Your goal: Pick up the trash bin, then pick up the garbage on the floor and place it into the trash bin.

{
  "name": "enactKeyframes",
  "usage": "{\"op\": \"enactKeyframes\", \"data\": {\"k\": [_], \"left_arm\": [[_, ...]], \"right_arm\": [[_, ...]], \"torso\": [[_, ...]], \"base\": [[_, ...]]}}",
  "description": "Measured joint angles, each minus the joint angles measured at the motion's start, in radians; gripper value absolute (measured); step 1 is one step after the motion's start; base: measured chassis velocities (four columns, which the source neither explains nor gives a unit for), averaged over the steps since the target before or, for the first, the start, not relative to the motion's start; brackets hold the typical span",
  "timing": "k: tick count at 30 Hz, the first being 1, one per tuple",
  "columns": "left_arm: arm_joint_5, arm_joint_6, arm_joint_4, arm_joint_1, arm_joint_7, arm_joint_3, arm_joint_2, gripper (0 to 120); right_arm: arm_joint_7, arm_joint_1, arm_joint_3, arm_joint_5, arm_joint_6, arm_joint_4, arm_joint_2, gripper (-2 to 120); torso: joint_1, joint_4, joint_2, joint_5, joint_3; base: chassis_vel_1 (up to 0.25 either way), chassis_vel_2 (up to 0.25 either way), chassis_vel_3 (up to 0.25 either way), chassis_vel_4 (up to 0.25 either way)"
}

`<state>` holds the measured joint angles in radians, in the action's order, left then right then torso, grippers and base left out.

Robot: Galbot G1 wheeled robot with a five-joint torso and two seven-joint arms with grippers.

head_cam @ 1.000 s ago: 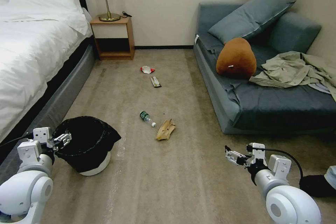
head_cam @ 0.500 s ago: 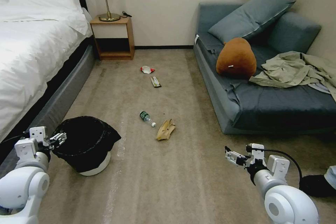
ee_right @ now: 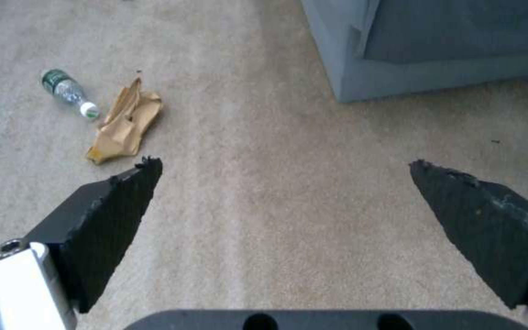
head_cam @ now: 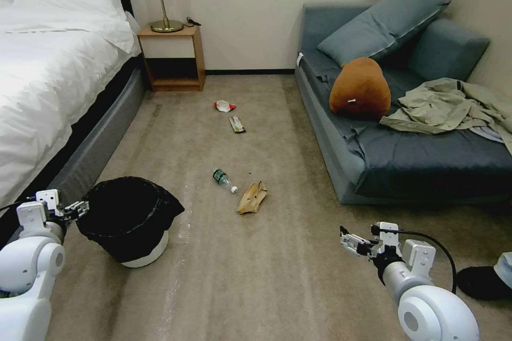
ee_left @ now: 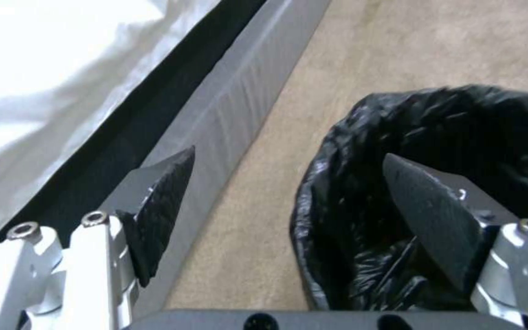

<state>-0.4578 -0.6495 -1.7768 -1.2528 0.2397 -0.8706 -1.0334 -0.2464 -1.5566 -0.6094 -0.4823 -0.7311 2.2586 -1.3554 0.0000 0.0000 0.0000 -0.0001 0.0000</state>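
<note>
The trash bin (head_cam: 145,253) stands on the carpet at the lower left, white with a black bag (ee_left: 459,133) over its rim. My left gripper (head_cam: 79,206) (ee_left: 288,153) is open at the bin's left rim; one finger (ee_left: 429,211) lies over the bag, the other is on the bed side. The garbage lies mid-floor: a clear bottle (head_cam: 223,178) (ee_right: 68,90), a tan paper bag (head_cam: 252,197) (ee_right: 123,126), and farther off a dark wrapper (head_cam: 237,124) and a red-and-white wrapper (head_cam: 224,106). My right gripper (head_cam: 348,240) (ee_right: 283,161) hangs open over bare carpet, holding nothing.
A bed (head_cam: 48,80) with a grey base runs along the left, close beside the bin. A nightstand (head_cam: 172,58) stands at the back wall. A blue sofa (head_cam: 416,154) with a brown cushion (head_cam: 359,88) and a khaki jacket (head_cam: 448,106) fills the right. A dark shoe (head_cam: 480,282) sits at the lower right.
My left arm has drawn back to the left, taking its open gripper from over the bin's rim to its left edge. The right arm has sunk slightly.
</note>
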Motion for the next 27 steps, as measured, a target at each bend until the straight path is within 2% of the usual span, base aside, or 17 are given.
{"op": "enactKeyframes", "data": {"k": [7,27], "left_arm": [[0.021,0.0,0.098,0.046,-0.011,0.014,0.005,83],[0.119,0.025,0.246,0.13,-0.043,0.071,-0.035,83]], "right_arm": [[0.002,0.005,0.01,0.006,0.004,-0.005,-0.003,100],[0.019,0.004,0.016,0.022,0.029,-0.014,-0.003,100]], "torso": [[0.0,-0.0001,0.0,0.0,0.0],[0.0,-0.0001,0.0,0.0,0.0]], "base": [[0.0,0.0,0.0,0.0],[0.0,0.0,0.0,0.0]]}}
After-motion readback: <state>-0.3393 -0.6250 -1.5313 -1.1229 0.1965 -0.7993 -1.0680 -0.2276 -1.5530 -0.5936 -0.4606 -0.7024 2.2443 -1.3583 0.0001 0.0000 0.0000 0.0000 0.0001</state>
